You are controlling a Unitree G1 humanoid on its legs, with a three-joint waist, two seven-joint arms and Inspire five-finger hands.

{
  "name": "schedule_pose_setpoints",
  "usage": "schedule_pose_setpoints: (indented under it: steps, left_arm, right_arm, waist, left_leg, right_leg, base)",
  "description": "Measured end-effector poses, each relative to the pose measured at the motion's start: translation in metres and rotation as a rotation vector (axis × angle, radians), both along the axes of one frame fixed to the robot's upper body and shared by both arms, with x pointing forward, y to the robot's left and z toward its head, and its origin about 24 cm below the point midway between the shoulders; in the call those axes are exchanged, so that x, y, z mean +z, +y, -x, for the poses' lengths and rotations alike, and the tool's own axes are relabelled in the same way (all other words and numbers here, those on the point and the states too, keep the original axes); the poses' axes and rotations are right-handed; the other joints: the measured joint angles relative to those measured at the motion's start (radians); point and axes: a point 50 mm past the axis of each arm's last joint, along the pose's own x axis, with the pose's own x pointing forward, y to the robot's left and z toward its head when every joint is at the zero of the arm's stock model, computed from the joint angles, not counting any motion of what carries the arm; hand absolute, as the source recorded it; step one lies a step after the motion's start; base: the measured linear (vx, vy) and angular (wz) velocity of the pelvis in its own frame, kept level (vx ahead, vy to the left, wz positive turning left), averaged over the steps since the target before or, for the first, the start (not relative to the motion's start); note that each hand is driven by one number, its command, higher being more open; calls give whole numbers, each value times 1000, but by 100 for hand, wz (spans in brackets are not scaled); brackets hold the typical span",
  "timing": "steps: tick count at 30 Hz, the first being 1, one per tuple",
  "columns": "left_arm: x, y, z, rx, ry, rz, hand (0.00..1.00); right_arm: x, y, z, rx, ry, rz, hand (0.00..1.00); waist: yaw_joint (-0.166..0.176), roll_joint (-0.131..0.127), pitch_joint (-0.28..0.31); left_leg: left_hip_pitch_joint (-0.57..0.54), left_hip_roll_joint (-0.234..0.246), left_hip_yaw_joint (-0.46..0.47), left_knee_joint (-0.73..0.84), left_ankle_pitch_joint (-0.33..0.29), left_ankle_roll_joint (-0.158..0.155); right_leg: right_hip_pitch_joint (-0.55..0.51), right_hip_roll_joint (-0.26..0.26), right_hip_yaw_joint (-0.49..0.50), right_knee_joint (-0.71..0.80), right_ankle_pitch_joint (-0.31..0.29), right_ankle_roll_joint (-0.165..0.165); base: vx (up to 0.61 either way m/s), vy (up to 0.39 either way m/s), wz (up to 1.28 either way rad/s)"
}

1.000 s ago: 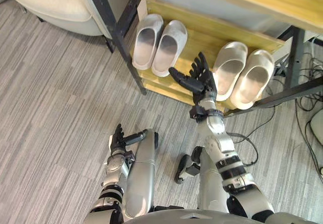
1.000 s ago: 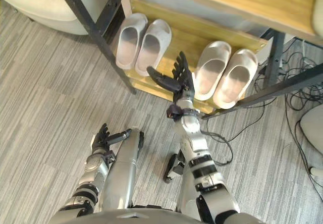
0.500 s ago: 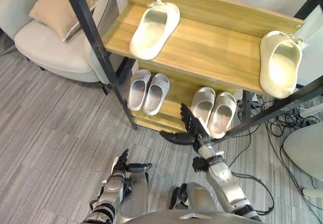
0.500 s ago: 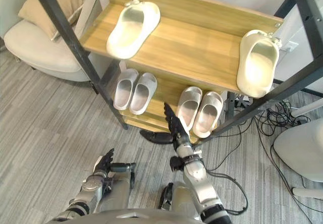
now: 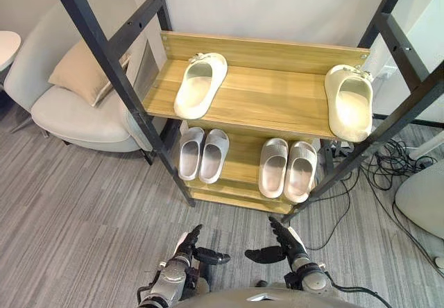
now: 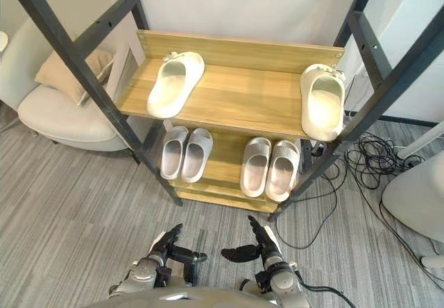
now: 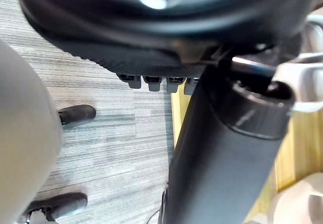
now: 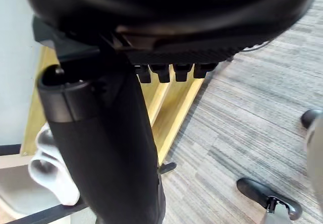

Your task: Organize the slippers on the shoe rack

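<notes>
Your left hand (image 5: 187, 247) and right hand (image 5: 288, 247) hang low over the floor (image 5: 83, 204) in front of the shoe rack (image 5: 104, 53). Their fingers are straight and spread, their thumbs are turned toward each other, and neither holds anything. On the lower shelf (image 5: 243, 152) the left pair (image 5: 202, 155) and the right pair (image 5: 288, 170) each sit side by side, so I'd leave them alone. The work looks to be on the upper shelf (image 5: 277, 93): the left slipper (image 5: 200, 84) lies angled near one end and the right slipper (image 5: 349, 101) near the other, well apart. Raise one hand to the nearer slipper, take it by its side wall, not the soft toe, and lift it clear before carrying it across. Set it down just beside its mate, pointing the same way. Mind the black slanted posts in front of the shelf ends; the right slipper lies close to one. Beyond the rack there is a pale armchair (image 5: 76, 117) with a cushion (image 5: 82, 79) on your left, loose cables (image 5: 392, 162) on grey striped flooring to your right, and a plain white wall (image 5: 277, 3) behind.
</notes>
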Motion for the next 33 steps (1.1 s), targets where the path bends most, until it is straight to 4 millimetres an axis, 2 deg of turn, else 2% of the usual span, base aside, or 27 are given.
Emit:
schedule_pose_setpoints:
  steps: [5,6,7,8,10,12,15,18,19,21,22,25,33]
  left_arm:
    - [14,-36,-3,-234,-73,81,100]
    - [25,-56,-3,-359,-117,135,100]
    - [25,-56,-3,-361,-118,136,100]
    - [31,-68,-3,-417,-144,167,100]
    - [56,-103,-2,-592,-236,280,100]
    - [75,-122,-4,-712,-301,345,100]
    - [89,-130,-11,-771,-326,417,100]
    - [129,-150,-18,-804,-442,577,100]
    - [135,-152,-19,-804,-458,603,100]
    - [173,-160,-31,-820,-595,708,100]
    - [190,-160,-39,-804,-664,735,100]
    - [223,-154,-59,-731,-826,754,100]
    - [289,-127,-97,-512,-1176,732,100]
  right_arm:
    - [-6,-9,7,-115,37,-5,100]
    - [-7,-11,9,-142,44,-13,100]
    - [-7,-11,9,-143,44,-13,100]
    - [-8,-13,11,-165,50,-22,100]
    - [-11,-17,14,-216,68,-33,100]
    - [-12,-23,15,-246,79,-37,100]
    - [-12,-30,14,-254,77,-11,100]
    - [-11,-34,15,-250,77,3,100]
    - [-11,-34,15,-249,77,2,100]
    - [-11,-33,14,-241,78,-1,100]
    - [-11,-33,15,-228,80,-2,100]
    - [-12,-32,16,-205,85,-3,100]
    - [-14,-32,23,-194,107,-11,100]
  waist:
    - [-5,9,-4]
    - [-5,14,-5]
    - [-5,14,-5]
    - [-7,18,-8]
    - [-10,33,-19]
    - [-15,36,-22]
    - [-34,37,-23]
    - [-38,34,-24]
    - [-38,34,-24]
    - [-38,33,-25]
    - [-38,37,-30]
    - [-39,33,-40]
    - [-40,19,-65]
  left_leg:
    - [17,-2,0,-2,1,-1]
    - [29,-3,-1,-6,1,-1]
    - [30,-3,-1,-6,1,-1]
    - [33,-4,-2,-7,1,-1]
    - [34,-5,-6,-7,1,0]
    - [36,-5,-11,-7,3,2]
    - [50,-4,-21,-8,6,7]
    - [50,-1,-19,-8,2,1]
    - [50,-1,-19,-8,1,0]
    - [50,1,-15,-8,-2,-3]
    - [50,8,-6,-7,-3,-4]
    - [50,13,0,-3,-3,-4]
    - [50,14,1,-4,-3,-4]
  right_leg:
    - [24,1,5,-24,22,2]
    - [42,2,5,-36,24,0]
    - [42,2,5,-36,24,0]
    - [48,2,4,-40,23,2]
    - [50,2,1,-41,23,2]
    - [57,3,-5,-44,22,1]
    - [78,7,-14,-52,22,-1]
    - [83,15,-12,-65,23,-3]
    - [83,16,-12,-67,23,-3]
    - [87,25,-8,-77,25,-7]
    - [84,23,1,-79,27,-9]
    - [83,27,10,-85,30,-14]
    - [83,28,13,-87,37,-16]
  base:
    - [-84,37,-1]
    - [-60,18,0]
    - [-56,15,1]
    - [-31,9,2]
    - [-20,9,4]
    - [6,-7,8]
    - [19,-29,8]
    - [21,-17,-2]
    - [44,-29,-5]
    - [43,-38,-10]
    - [24,-32,-15]
    - [8,-20,-11]
    - [-22,5,-1]
